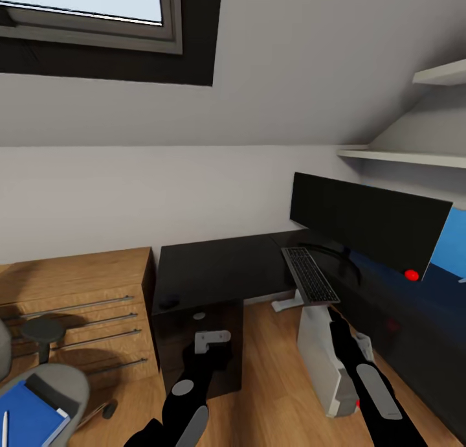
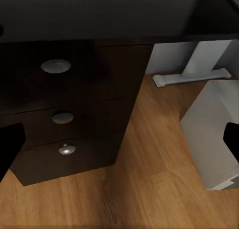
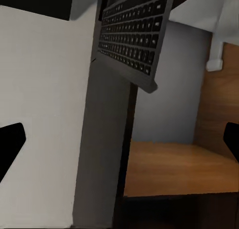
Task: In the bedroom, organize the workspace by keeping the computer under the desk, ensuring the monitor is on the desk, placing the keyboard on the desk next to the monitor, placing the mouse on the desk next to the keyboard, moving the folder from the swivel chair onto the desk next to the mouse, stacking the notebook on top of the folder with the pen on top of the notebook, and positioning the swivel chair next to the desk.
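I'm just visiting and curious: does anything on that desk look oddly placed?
Yes. The keyboard lies askew, its near end jutting out past the black desk's edge above the white computer on the floor. It looks as if it could tip off.

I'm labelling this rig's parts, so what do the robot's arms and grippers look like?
In the head view both arms are glossy black with rounded links and oval grey inlay panels. The left arm ends in a light grey bracket-like block at its wrist. The right arm carries a longer grey panel. In the wrist views, black fingertips show at the edges.

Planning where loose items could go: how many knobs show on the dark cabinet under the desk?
3 drawer knobs, stacked down the cabinet front: top, middle, bottom. Others may be hidden.
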Robot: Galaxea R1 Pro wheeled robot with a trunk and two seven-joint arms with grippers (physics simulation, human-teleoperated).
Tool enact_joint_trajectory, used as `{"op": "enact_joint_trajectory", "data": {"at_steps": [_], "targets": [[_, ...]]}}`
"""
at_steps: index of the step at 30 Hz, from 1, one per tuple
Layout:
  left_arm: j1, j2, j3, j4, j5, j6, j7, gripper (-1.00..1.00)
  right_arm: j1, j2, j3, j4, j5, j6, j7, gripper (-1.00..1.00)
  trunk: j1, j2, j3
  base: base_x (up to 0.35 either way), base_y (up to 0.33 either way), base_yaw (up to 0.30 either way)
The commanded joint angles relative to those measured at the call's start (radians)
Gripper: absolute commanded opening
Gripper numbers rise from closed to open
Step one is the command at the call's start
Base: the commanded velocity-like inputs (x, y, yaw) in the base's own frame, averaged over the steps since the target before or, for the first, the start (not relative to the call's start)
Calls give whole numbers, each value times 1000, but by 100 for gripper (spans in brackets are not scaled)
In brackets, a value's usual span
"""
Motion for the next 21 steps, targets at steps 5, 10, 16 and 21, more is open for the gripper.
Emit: {"op": "enact_joint_trajectory", "data": {"at_steps": [5, 10, 16, 21], "targets": [[1, 0, -2, -3, 7, 3, 9, 100, 0, 1, -4, 2, -13, 9, 62, 100, 19, -36, -17, 0, 0, 0], [1, 0, -2, -3, 7, 3, 9, 100, 0, 1, -5, 4, -23, 12, 93, 100, 38, -71, -33, 0, 0, 0], [2, -1, -11, -3, 6, 3, 10, 100, 0, -1, -6, 8, -87, 14, 99, 100, 61, -113, -51, 0, 0, 0], [2, -1, -30, -3, 5, 3, 10, 100, 0, -4, -9, 8, -101, 15, 99, 100, 81, -148, -67, 0, 0, 0]]}}
